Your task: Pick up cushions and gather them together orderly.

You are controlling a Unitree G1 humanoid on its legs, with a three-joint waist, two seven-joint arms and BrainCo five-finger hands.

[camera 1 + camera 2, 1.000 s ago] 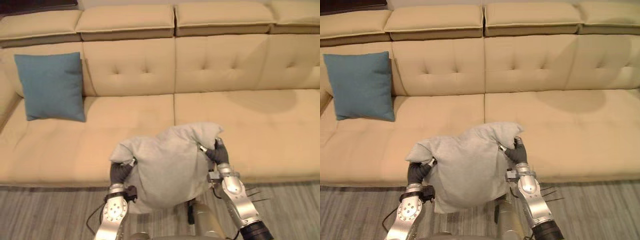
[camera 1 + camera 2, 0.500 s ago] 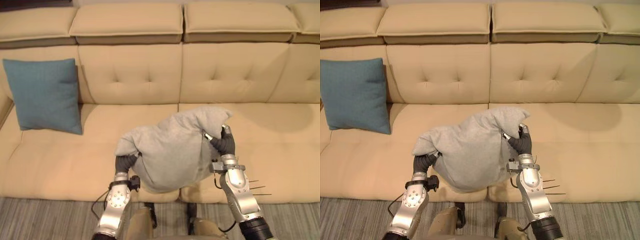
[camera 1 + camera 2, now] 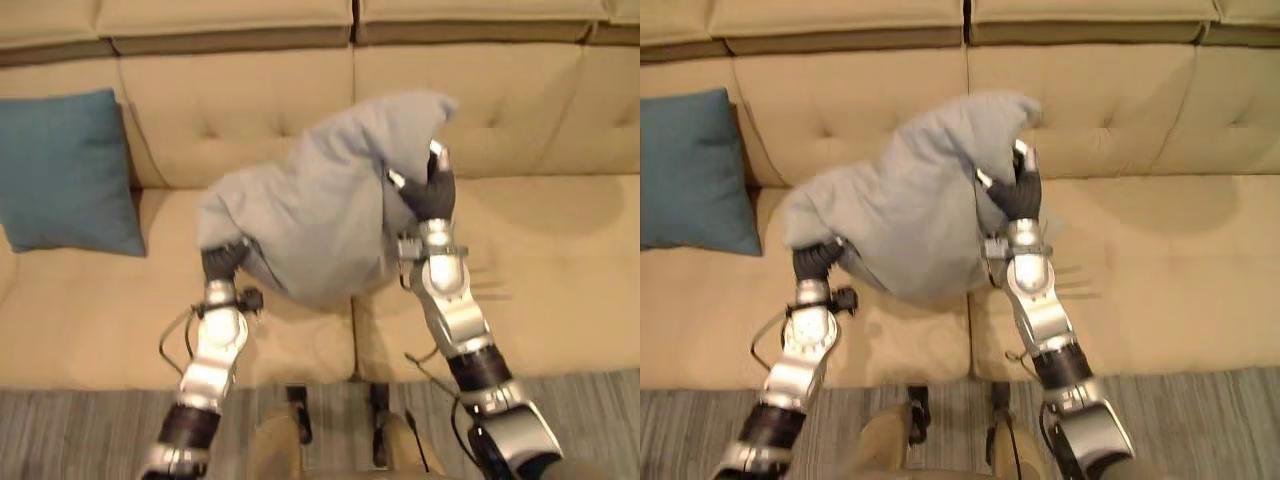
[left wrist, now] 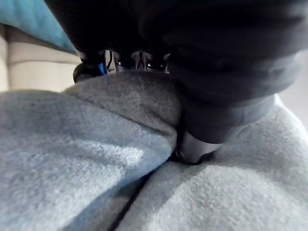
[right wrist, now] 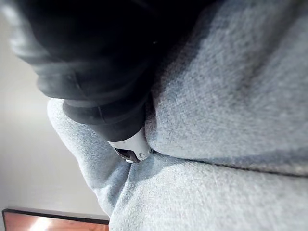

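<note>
Locate the grey cushion (image 3: 320,200) at the centre of the head views, held up over the sofa (image 3: 560,260) seat and in front of the tufted backrest. It is gripped from both sides and hangs bunched. One corner peaks toward the upper centre-right of the frame, and the lower bulge sits over the seam between two seat pads. Check the left hand (image 3: 222,262) at the cushion's lower left edge. Its wrist view shows the thumb pressed into a fold of grey fabric, with the fingers curled over the far side of that fold, so read this hand as clamped on the grey cushion. Check the right hand (image 3: 432,190) at the cushion's upper right edge. Its fingers wrap a pinch of fabric just below the peaked corner, and its wrist view shows the thumb dug into the cloth, so read this hand as clamped on the grey cushion as well. Find the blue cushion (image 3: 65,175) at the left edge of the frame. It stands upright on the seat, leaning against the backrest, well apart from the grey cushion. Observe the striped grey floor (image 3: 80,430) along the bottom of the frame, in front of the sofa.
</note>
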